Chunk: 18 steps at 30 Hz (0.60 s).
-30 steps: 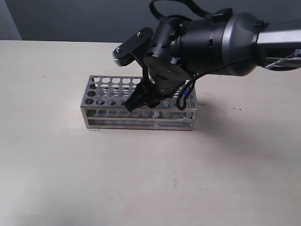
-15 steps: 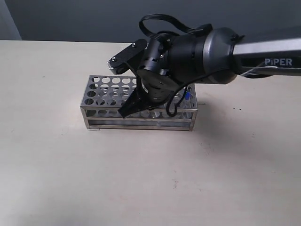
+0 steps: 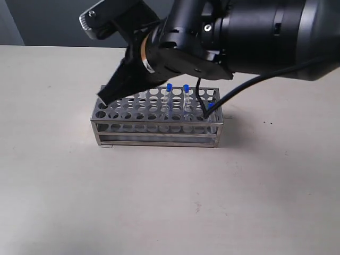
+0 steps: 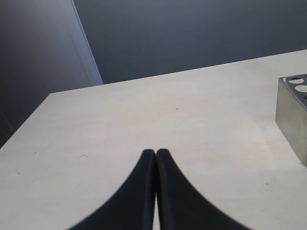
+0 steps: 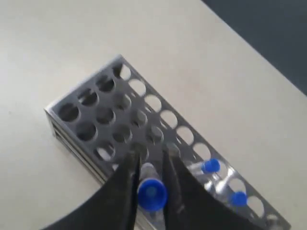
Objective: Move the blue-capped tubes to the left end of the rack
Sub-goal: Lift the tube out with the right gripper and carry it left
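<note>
In the right wrist view my right gripper is shut on a blue-capped tube, held above the steel rack. Two more blue-capped tubes stand in holes near one end. In the exterior view the right gripper hangs over the rack's left end, and the held tube is hidden by the fingers. Two blue caps stand right of centre, with a third blue cap behind the cable. My left gripper is shut with nothing in it, low over the table.
The big black right arm and its cable hang over the rack's right half. In the left wrist view one corner of the rack stands off to one side, on the beige table. A dark wall lies behind.
The right arm has risen and swung toward the rack's left end. Blue caps that it covered now show right of centre.
</note>
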Available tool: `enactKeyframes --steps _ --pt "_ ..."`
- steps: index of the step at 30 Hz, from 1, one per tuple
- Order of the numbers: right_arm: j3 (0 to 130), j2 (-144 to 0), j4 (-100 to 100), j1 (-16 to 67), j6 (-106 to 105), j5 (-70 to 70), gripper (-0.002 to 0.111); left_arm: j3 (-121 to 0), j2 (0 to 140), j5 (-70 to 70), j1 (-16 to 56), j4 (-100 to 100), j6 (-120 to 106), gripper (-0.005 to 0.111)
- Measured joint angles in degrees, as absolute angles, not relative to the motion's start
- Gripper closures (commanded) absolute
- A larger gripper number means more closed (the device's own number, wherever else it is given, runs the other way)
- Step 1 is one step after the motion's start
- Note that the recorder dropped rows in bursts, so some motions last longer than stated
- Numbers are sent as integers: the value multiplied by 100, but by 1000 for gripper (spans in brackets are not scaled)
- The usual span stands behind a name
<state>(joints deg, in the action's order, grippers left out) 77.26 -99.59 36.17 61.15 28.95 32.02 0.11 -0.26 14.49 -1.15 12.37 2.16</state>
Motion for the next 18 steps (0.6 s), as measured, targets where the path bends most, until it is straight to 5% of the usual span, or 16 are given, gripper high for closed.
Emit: enactKeyframes --steps 7,18 --pt "9269 -10860 3523 6115 2268 3096 109 11 -26 1449 -115 1237 216 106" --pt "12745 -13135 1633 5909 188 5075 109 11 -26 1449 -115 1237 216 106"
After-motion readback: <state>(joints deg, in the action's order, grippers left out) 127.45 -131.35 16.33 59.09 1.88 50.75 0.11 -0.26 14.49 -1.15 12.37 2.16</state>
